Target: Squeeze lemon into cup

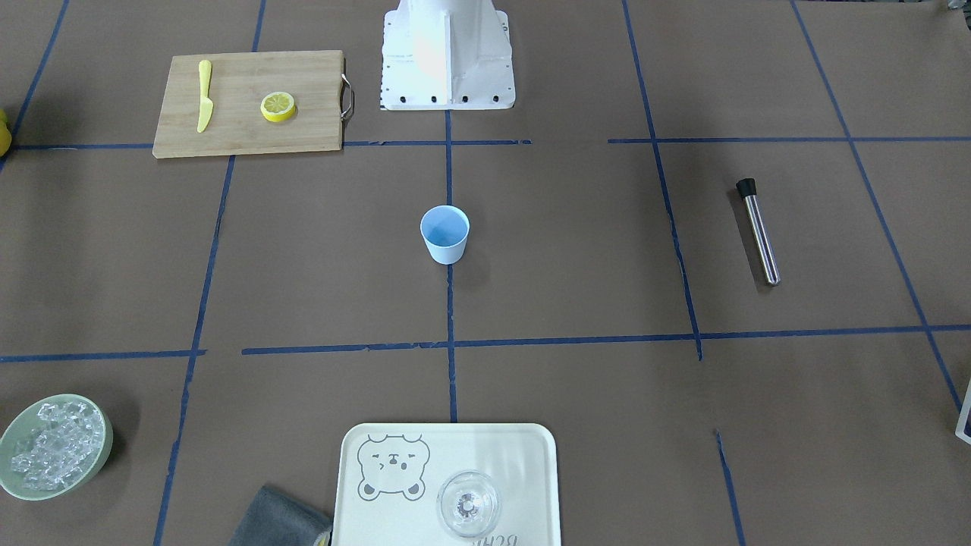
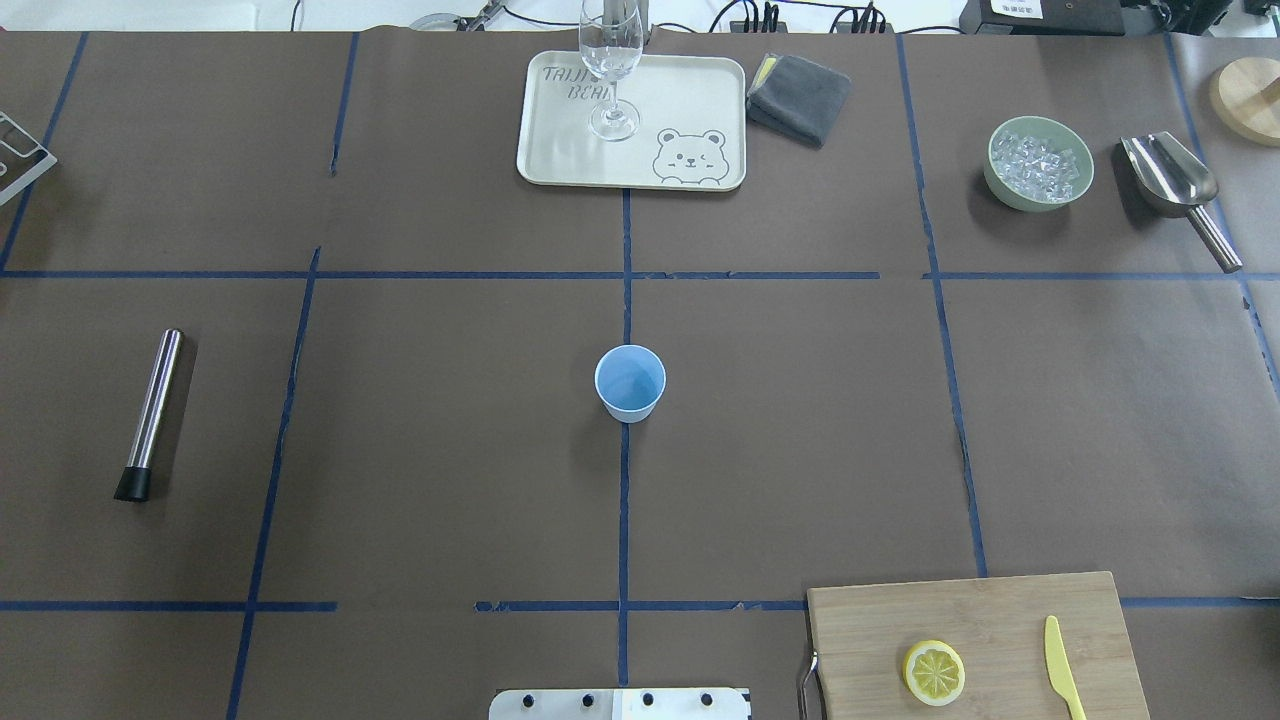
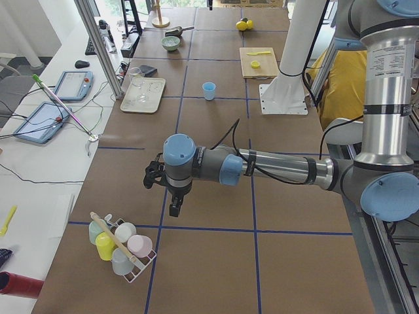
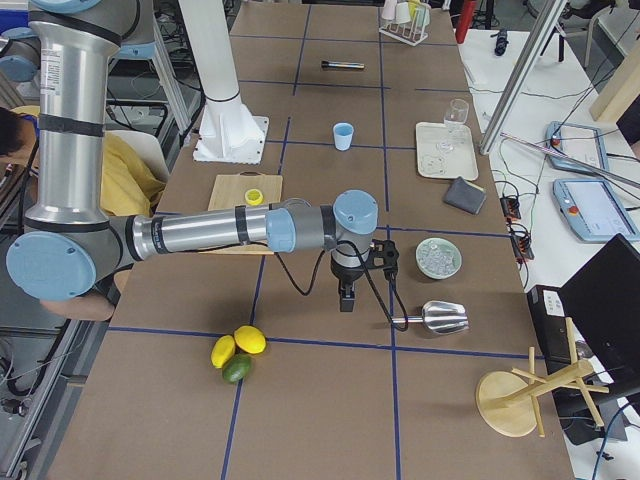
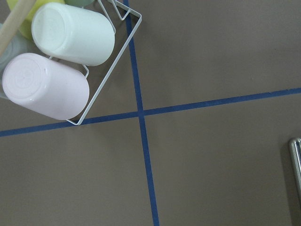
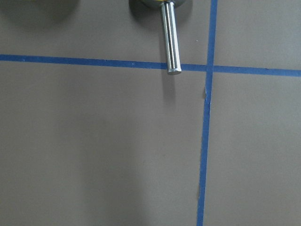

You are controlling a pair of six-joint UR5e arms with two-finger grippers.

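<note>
The lemon slice lies flat on a wooden cutting board at the near right of the table; it also shows in the front view. The light-blue cup stands upright at the table's centre, seen too in the front view. Neither gripper shows in the overhead or front views. The left gripper hangs over the table's far left end, near a cup rack. The right gripper hangs over the far right end, near a steel scoop. I cannot tell whether either is open or shut.
A yellow knife lies beside the slice. A steel muddler lies at left. A tray holds a clear glass. A grey cloth, an ice bowl and a scoop sit at the back right. A cup rack lies under the left wrist.
</note>
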